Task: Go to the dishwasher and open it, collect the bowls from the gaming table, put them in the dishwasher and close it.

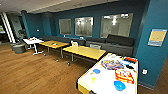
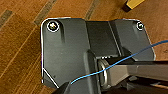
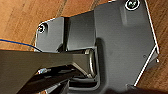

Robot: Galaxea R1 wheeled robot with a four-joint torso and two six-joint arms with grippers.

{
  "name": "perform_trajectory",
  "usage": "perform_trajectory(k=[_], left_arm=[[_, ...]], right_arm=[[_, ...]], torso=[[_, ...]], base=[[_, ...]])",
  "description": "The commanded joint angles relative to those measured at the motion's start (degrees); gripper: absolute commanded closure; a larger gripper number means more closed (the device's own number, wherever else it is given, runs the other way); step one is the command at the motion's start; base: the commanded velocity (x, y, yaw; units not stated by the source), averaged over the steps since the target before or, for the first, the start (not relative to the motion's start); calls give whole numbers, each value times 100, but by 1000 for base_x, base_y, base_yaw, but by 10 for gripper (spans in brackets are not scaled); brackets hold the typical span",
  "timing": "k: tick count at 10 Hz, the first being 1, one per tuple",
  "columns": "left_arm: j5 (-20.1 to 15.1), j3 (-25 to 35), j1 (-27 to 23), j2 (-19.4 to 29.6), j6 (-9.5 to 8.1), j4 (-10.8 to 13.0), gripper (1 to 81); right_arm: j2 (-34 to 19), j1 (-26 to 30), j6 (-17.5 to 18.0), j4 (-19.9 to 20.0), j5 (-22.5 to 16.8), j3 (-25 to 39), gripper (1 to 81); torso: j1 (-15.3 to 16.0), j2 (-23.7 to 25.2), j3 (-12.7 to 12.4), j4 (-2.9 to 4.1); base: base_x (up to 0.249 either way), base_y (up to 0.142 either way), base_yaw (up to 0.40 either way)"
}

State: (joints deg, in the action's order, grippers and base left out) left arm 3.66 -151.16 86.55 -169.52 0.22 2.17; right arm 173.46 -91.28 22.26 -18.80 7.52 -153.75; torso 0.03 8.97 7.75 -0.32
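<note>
Ahead, two blue bowls (image 1: 119, 85) (image 1: 96, 71) on white gaming table (image 1: 105, 83); finger state cannot tell, either gripper.

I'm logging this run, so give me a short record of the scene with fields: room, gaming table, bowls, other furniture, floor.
room: lounge with dark teal walls and windows
gaming table: white top with yellow edge, near right in the head view
bowls: two blue bowls on the white top, one near the front, one further back on the left side
other items on table: colourful boxes
other furniture: yellow-topped tables, dark sofa, small white table
floor: brown wood planks
</note>
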Motion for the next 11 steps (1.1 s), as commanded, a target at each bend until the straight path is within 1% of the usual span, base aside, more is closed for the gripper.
perform_trajectory(k=[1,8,11], left_arm=[[-278,34,-310,6,40,38,10],[-278,34,-310,-3,40,38,10],[-278,34,-310,-3,40,38,10]], right_arm=[[-2,273,-11,-63,-225,48,10],[7,272,-11,-63,-225,48,10],[16,272,-11,-63,-225,56,10]], torso=[[0,0,0,0],[-2,0,0,0],[0,0,0,0]], base=[[158,113,0],[156,110,0],[128,72,0]])
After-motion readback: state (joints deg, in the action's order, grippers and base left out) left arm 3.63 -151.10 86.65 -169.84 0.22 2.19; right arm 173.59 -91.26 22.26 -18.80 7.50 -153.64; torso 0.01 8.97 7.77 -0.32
